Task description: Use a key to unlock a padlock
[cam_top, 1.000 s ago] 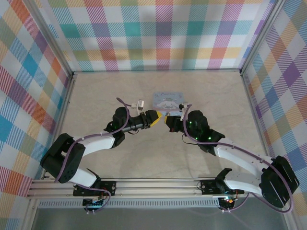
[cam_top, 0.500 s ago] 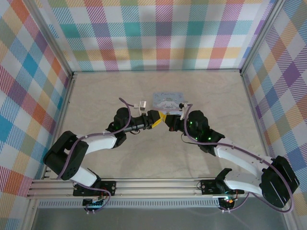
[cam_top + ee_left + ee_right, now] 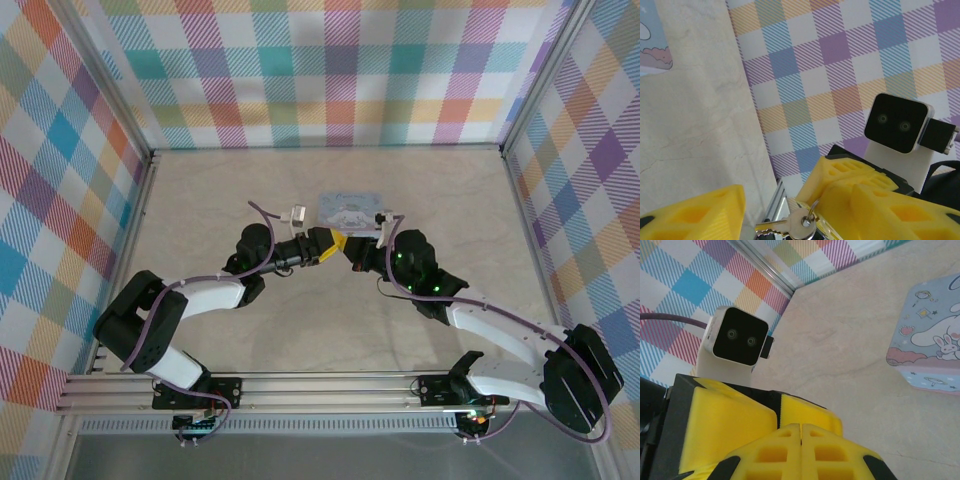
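Observation:
Both grippers meet at the table's middle, just in front of the tin. My right gripper [image 3: 352, 252] [image 3: 801, 436] is shut, its yellow fingers pressed flat together. In the left wrist view a small ring with two silvery keys [image 3: 801, 226] hangs from those right fingers [image 3: 840, 172]; what exactly they pinch is hidden. My left gripper [image 3: 336, 243] [image 3: 795, 222] is open. One finger [image 3: 690, 215] stands well left of the keys, the other close beside the right gripper's tips. The padlock is hidden.
A pale blue tin with a white cartoon figure [image 3: 348, 208] [image 3: 935, 340] [image 3: 652, 45] lies just beyond the grippers. Plaid walls on metal rails [image 3: 150, 160] enclose the beige table on three sides.
My left gripper has crept right and slightly farther back, closing in on the right gripper's tips. The right arm has risen slightly.

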Tool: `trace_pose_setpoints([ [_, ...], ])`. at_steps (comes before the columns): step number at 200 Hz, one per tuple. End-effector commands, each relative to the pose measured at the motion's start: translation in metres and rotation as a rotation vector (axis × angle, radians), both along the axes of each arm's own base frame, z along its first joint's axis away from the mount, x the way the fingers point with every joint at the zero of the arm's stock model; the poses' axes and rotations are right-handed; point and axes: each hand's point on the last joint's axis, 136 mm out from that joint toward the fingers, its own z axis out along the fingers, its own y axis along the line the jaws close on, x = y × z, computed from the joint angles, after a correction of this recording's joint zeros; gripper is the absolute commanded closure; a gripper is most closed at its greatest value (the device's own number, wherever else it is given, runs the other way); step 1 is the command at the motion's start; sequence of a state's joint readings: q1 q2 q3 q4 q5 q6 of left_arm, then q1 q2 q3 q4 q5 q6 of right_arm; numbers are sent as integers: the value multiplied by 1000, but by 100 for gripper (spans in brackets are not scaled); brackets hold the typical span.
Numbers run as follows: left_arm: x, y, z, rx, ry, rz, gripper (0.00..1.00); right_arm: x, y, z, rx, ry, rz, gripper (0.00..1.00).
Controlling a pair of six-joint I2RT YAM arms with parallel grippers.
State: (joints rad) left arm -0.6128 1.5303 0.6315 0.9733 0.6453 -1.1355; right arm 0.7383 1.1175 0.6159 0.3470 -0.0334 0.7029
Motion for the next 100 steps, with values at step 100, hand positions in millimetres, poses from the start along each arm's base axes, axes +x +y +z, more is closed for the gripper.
trace_pose_setpoints([
  [100, -32, -18, 51, -109, -185, -143, 43, -3, 3, 2, 110, 37, 42, 100],
])
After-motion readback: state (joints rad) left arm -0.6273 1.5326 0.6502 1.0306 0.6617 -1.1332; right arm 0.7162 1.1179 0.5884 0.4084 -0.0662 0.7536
